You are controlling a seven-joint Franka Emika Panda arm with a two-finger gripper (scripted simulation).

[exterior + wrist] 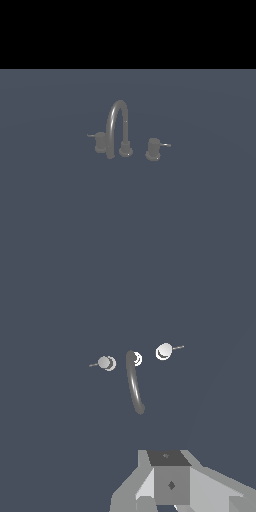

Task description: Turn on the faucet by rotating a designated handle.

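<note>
The hand is being held high over the faucet, well apart from the handle; its opening cannot be told.

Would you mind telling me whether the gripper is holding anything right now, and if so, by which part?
Nothing is held. In the wrist view the gripper sits well away from the faucet, and the handle stands untouched. Whether its jaws are open cannot be told.

Dull grey metal faucet stands on matt slate-blue floor.

The tool hangs well apart from the faucet.
</note>
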